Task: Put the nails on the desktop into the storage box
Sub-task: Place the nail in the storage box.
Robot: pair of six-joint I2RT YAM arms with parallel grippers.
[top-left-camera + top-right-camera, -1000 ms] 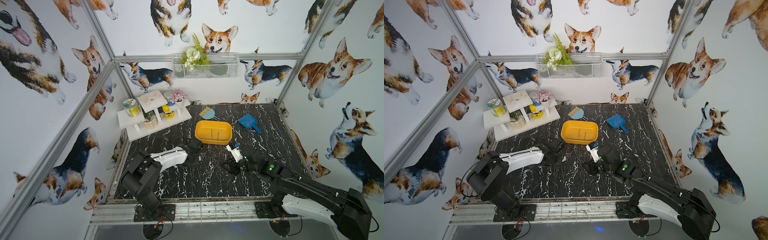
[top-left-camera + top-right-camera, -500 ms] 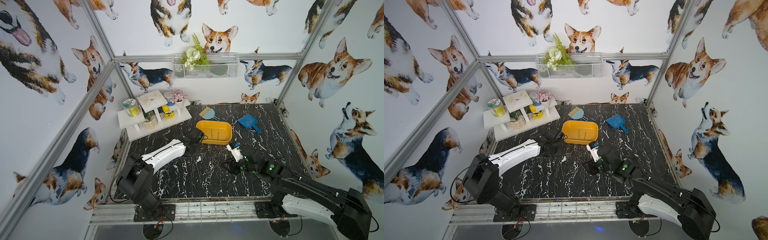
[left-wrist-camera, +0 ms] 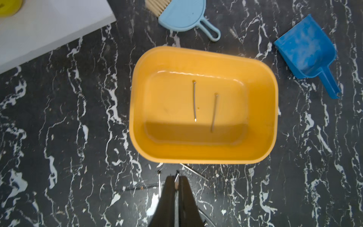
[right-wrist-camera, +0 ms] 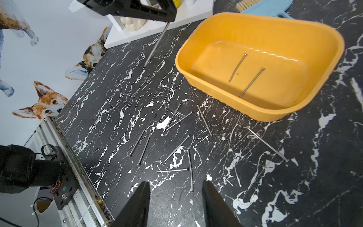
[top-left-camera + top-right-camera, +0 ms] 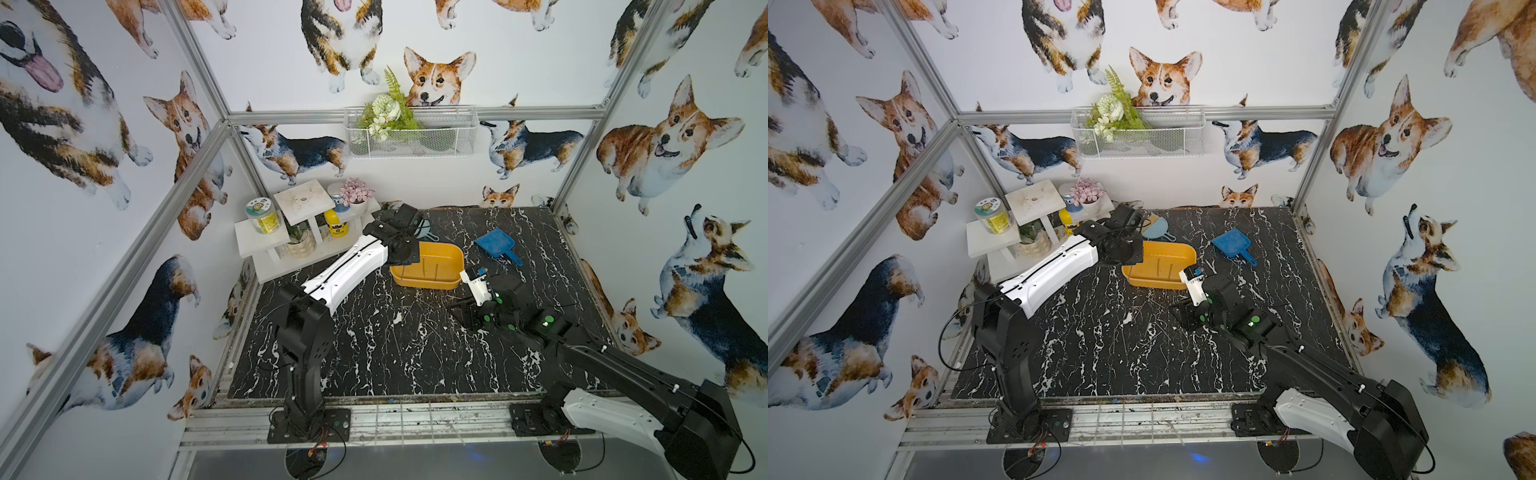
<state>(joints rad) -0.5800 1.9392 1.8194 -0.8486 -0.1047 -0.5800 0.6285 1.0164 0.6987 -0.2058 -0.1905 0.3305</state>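
The yellow-orange storage box (image 5: 428, 272) (image 5: 1158, 268) stands at the back middle of the black marbled desktop (image 5: 374, 353). Two nails (image 3: 194, 100) (image 3: 215, 112) lie inside it. My left gripper (image 3: 176, 177) (image 5: 405, 253) hovers just outside the box's left end, shut on one nail (image 4: 157, 44) that hangs down from its tips. Several nails (image 4: 177, 121) (image 4: 176, 148) lie scattered on the desktop in front of the box. My right gripper (image 4: 174, 184) (image 5: 461, 311) stands open low over them, with one nail (image 4: 190, 171) pointing in between its fingers.
A blue dustpan (image 5: 494, 245) and a light blue brush (image 3: 184, 17) lie behind and to the right of the box. A white tiered shelf (image 5: 291, 249) with jars and pots fills the back left corner. A wire basket (image 5: 411, 133) hangs on the back wall.
My left arm has swung up from the desktop's middle towards the back, carrying a nail to the box's left end. The right arm has moved a little towards the back.
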